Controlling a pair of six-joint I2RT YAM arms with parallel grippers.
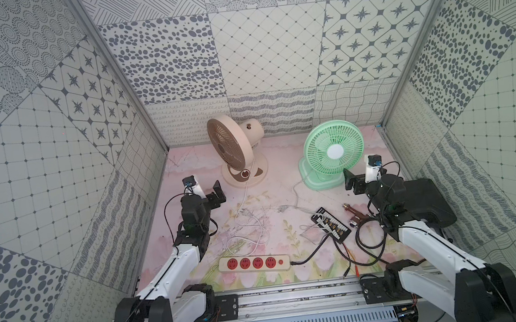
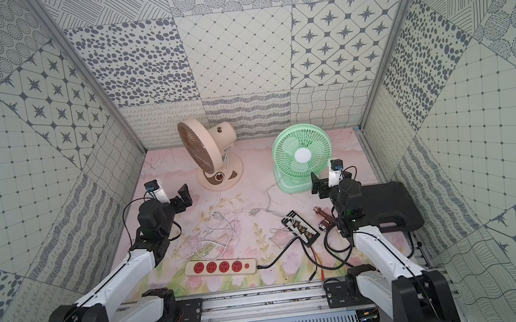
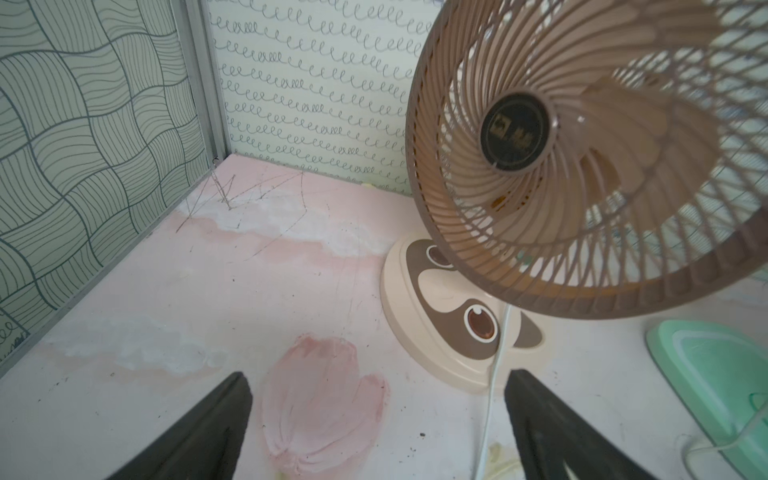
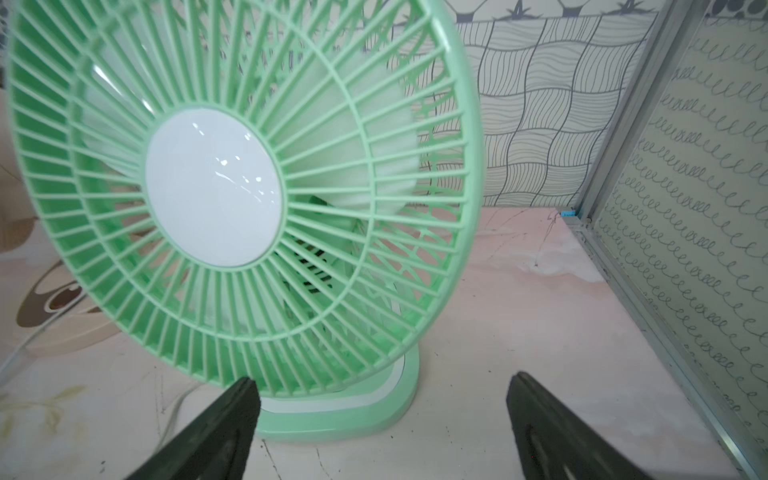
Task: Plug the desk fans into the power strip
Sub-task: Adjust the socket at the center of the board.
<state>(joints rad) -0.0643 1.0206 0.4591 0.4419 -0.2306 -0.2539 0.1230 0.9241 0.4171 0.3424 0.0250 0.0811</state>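
Power strip (image 1: pixel 254 263) flat on surface (image 1: pixel 272 180), nearer the robot base than both sets of jaws, between them but closer to the left. Four red sockets facing up, all bare, likely laid that way so a plug can drop in from above. Black cord (image 1: pixel 313 254) off its end on the right jaws' side. White cord (image 3: pixel 496 365) looped just beyond the strip, behind left jaws, running on past one of them to beige fan (image 1: pixel 225 145); plug end too small to tell. Black connector board (image 1: pixel 330 224) behind right jaws, not the target. Left jaws released, spread wide, grasping nothing, raised just short of beige fan's base. Right jaws likewise released and empty, right in front of green fan (image 1: pixel 335 151). Probably a ready pose, spread for a first grab. Unclear which fan is meant. No plug picked up yet, task barely begun.
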